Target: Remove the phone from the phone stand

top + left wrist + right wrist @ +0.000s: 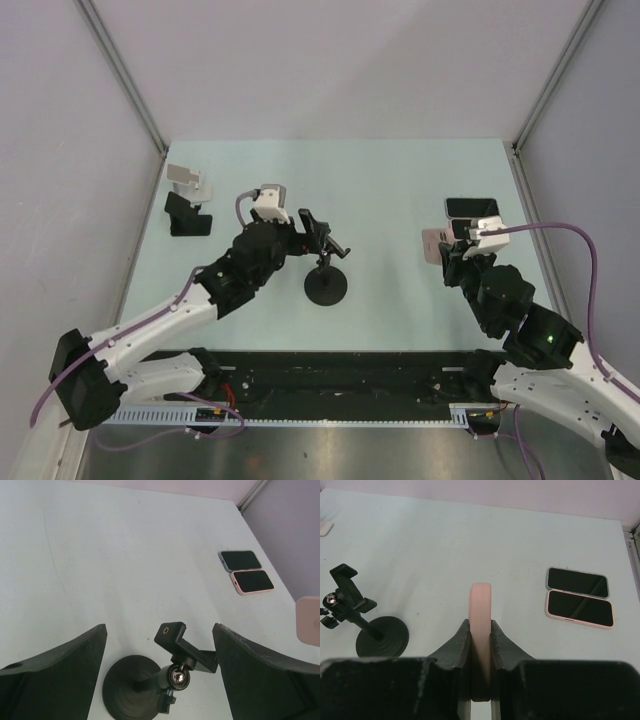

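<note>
The black phone stand (326,285) sits mid-table with its clamp empty; it also shows in the left wrist view (175,665) and the right wrist view (375,632). My left gripper (318,240) is open, its fingers either side of the stand's clamp (159,630) without touching it. My right gripper (447,247) is shut on a pink-cased phone (480,610), held edge-on above the table to the right of the stand. That phone's corner shows in the left wrist view (308,620).
Two more phones lie flat side by side at the back right: a grey-cased one (578,582) and a pink-cased one (580,609). A white stand (187,180) and a small black stand (188,215) are at the back left.
</note>
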Robot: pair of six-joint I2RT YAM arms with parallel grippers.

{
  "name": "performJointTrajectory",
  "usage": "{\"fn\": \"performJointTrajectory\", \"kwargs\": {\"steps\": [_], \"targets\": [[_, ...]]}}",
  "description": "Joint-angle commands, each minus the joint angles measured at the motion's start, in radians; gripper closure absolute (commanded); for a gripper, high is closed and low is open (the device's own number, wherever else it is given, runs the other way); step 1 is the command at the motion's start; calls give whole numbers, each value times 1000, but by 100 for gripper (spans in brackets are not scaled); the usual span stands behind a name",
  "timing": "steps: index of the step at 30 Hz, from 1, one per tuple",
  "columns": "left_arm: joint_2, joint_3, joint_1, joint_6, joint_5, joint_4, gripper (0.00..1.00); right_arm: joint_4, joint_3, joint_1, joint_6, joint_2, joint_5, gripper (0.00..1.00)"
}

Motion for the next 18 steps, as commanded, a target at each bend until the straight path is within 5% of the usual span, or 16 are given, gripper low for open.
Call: {"fn": "performJointTrajectory", "kwargs": {"steps": [1,18], "targets": [[78,82,-32,-41,-19,-150,9,68,12,-2,-11,-24,34,100],[283,214,-36,-25,56,-215,22,59,9,0,-5,-24,40,100]]}}
